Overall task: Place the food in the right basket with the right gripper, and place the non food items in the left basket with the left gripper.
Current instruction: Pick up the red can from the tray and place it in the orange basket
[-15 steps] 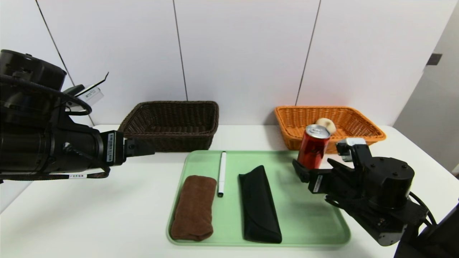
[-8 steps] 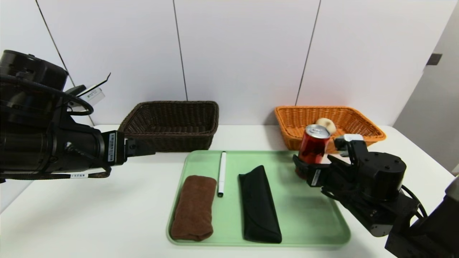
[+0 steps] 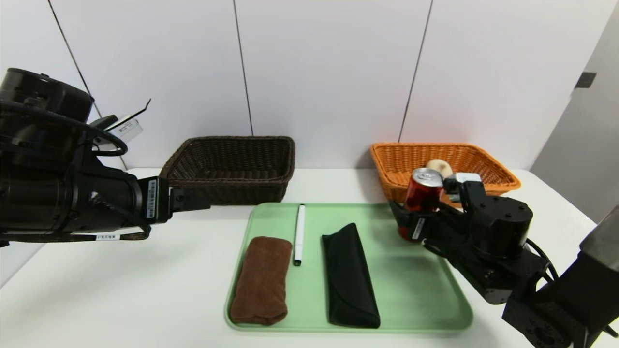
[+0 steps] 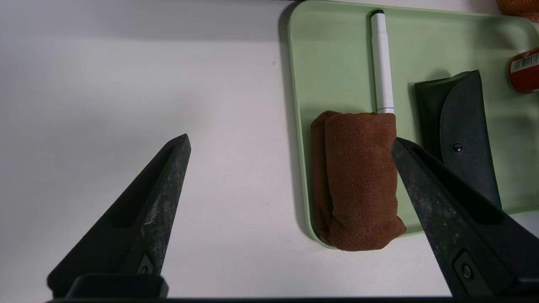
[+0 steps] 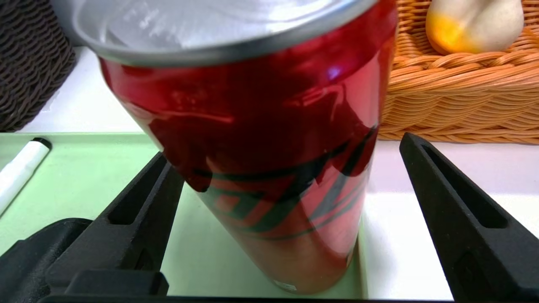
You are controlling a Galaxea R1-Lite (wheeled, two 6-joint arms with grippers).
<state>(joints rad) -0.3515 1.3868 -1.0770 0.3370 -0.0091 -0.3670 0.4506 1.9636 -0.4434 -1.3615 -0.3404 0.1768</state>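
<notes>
Straddling the red can (image 5: 269, 168), the right gripper (image 5: 286, 168) stands wide — jaws unclosed; left gripper (image 4: 290, 143) gapes, holding nothing.

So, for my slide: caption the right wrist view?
Open right gripper straddling the red can on the tray's edge.

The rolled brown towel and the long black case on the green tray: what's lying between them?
A thin white marker pen lies between the rolled brown towel and the long black soft case on the green tray, seen in the head view.
</notes>
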